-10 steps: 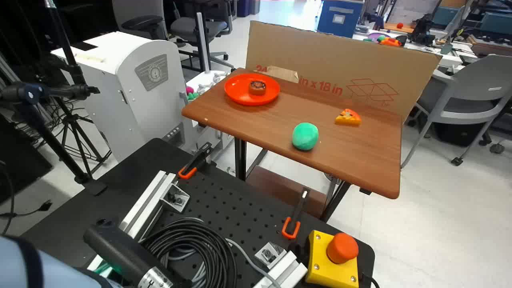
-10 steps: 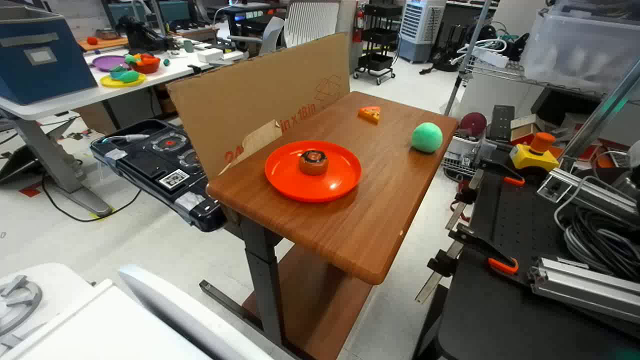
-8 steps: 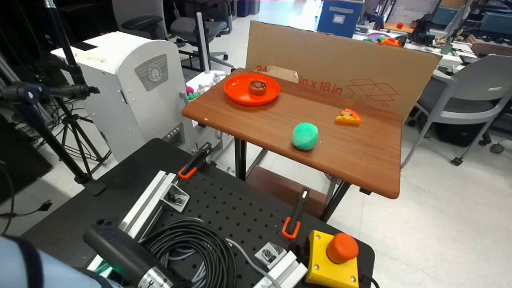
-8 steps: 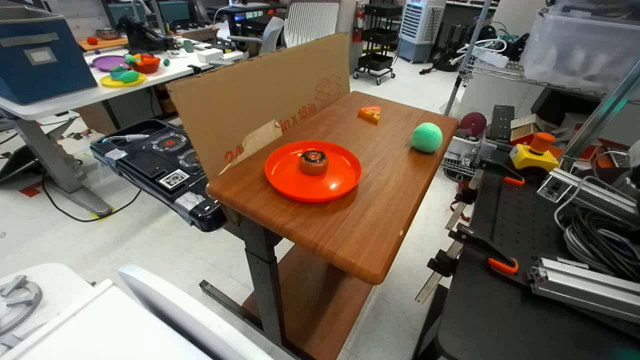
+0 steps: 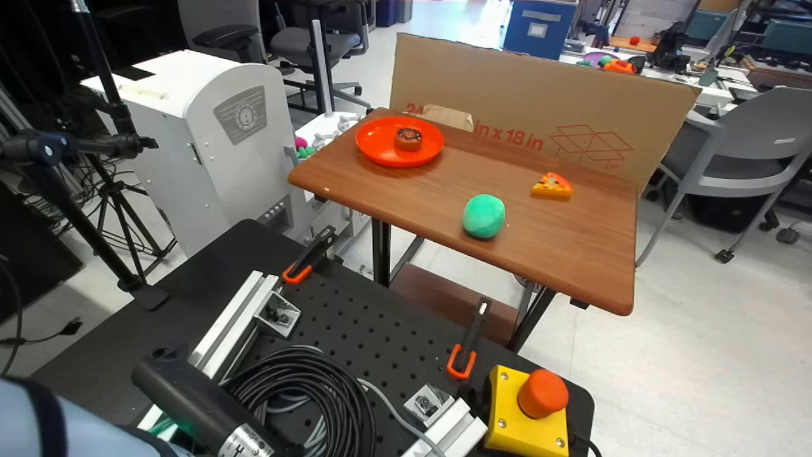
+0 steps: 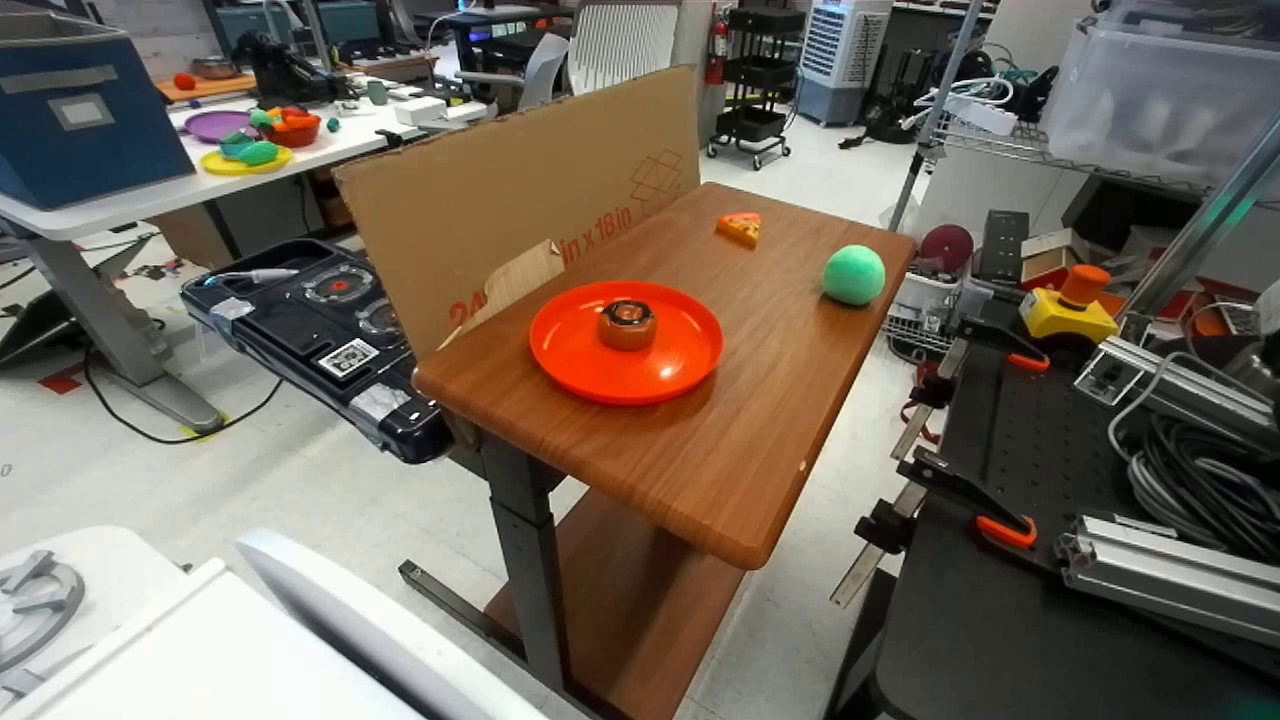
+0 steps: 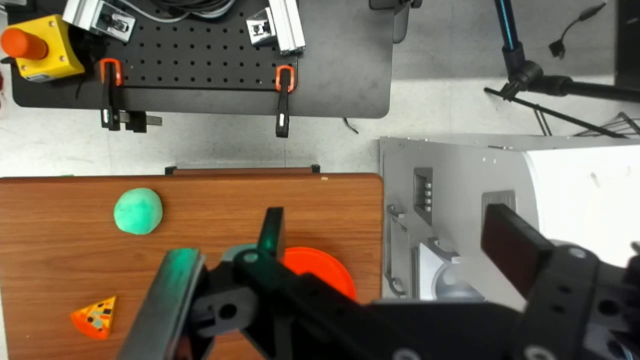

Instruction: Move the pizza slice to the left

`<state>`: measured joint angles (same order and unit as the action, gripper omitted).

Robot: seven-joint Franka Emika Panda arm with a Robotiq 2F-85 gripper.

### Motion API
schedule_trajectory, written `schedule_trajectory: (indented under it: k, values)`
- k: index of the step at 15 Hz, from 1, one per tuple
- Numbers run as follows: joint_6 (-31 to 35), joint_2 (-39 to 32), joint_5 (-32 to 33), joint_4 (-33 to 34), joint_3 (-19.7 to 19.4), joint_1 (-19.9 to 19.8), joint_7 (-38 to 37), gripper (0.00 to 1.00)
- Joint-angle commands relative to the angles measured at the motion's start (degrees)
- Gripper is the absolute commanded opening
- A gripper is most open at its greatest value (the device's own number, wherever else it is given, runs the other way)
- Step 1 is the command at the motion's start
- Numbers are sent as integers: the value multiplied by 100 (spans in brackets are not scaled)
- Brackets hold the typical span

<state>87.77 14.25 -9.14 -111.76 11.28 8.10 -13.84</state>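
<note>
The slice (image 5: 553, 186) lies on the brown table (image 5: 444, 203), well over to the right in an exterior view, near the cardboard (image 5: 495, 89) along the back edge. And the gripper (image 7: 382, 237)? In the wrist view its fingers are spread wide, released, with the slice well off in the lower left corner, point aimed up and right. The green ball (image 6: 854, 275) sits near the slice but apart from it, close to the table's opposite long edge. Over at the other end, there's the red-orange plate (image 6: 690, 368) with a small round brown thing (image 6: 627, 328) on it, and in the wrist view the gripper hides part of that plate! Across a gap, the black bench (image 7: 345, 75) carries a yellow box (image 7: 57, 52) with an orange button (image 7: 22, 44), two clamps (image 7: 283, 100) at its edge.
</note>
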Motion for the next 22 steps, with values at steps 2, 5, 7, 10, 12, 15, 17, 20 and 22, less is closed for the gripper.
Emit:
schedule_trajectory:
  k: [2,5,7,10,12,15,17,20,22]
  values:
    - [552,-315,45,202,-393,-391,-80,100]
    - [827,-716,-71,406,-758,-691,-25,100]
    - [1081,-1133,-123,617,-973,-851,1,100]
    - [1604,-1815,-35,923,-1161,-986,-116,100]
    - [1907,-2297,98,1143,-1246,-1021,-229,100]
    - [2297,-3051,328,1520,-1388,-1015,-561,100]
    - [2582,-3478,506,1722,-1483,-978,-771,100]
    - [2869,-4063,712,2064,-1609,-951,-1015,100]
    - [2960,-4375,805,2268,-1684,-941,-1132,100]
